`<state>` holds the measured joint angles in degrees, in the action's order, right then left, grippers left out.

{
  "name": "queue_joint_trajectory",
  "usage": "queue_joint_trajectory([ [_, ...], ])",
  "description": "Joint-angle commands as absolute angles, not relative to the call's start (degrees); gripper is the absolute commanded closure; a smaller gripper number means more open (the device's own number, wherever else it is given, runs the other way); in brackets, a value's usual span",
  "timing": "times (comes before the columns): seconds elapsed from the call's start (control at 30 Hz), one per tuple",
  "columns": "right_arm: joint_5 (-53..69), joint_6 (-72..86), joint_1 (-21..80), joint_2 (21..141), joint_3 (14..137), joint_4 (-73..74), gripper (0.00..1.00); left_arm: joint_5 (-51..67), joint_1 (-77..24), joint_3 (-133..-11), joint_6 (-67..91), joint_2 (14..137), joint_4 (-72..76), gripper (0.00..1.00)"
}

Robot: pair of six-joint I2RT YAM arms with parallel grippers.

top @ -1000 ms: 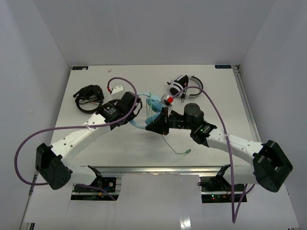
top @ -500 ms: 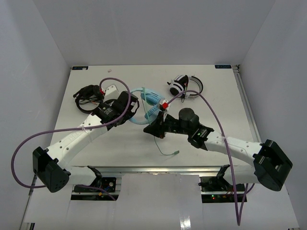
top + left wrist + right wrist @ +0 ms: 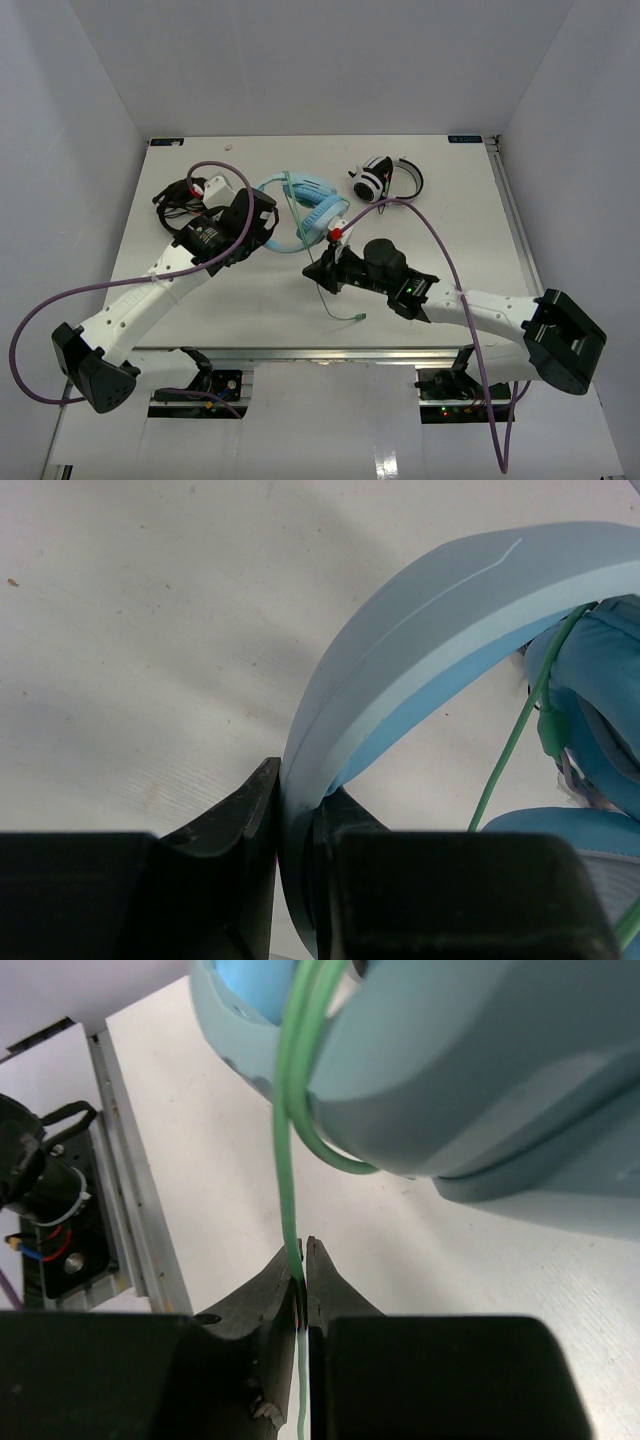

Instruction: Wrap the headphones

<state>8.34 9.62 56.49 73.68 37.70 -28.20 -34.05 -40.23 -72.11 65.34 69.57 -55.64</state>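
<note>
The light blue headphones are held up in the air over the middle of the white tabletop, between black headphones to the left and white-and-black headphones to the right. Their wide headband arcs out to the left, and the ear cups sit to the right of it.

The left tool comes in from the left. Its jaws are closed to a narrow gap and clamp the headband's edge between them.

The right tool reaches in from the near right, just near of the ear cups. Its jaws are pinched almost together on the thin pale green cable, which runs up from the fingertips and loops around an ear cup. Below the right tool, the rest of the cable trails toward the near side, and its plug end hangs above the tabletop.
</note>
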Motion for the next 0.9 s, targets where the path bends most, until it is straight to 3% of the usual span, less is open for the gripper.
queue_joint_trajectory([
  [0.0,3.95,6.76,57.13,75.14,34.98,-34.80,0.86,-34.19,-39.99,-75.67,69.35,66.18,-54.23,1.00],
  [0.23,2.78,5.05,57.22,76.44,30.77,-43.40,0.82,-32.56,-39.99,-75.76,70.14,64.81,-54.41,1.00],
  [0.87,1.32,4.95,57.22,85.28,21.39,-61.26,0.80,-31.32,-39.96,-76.00,70.96,61.88,-55.11,1.00],
])
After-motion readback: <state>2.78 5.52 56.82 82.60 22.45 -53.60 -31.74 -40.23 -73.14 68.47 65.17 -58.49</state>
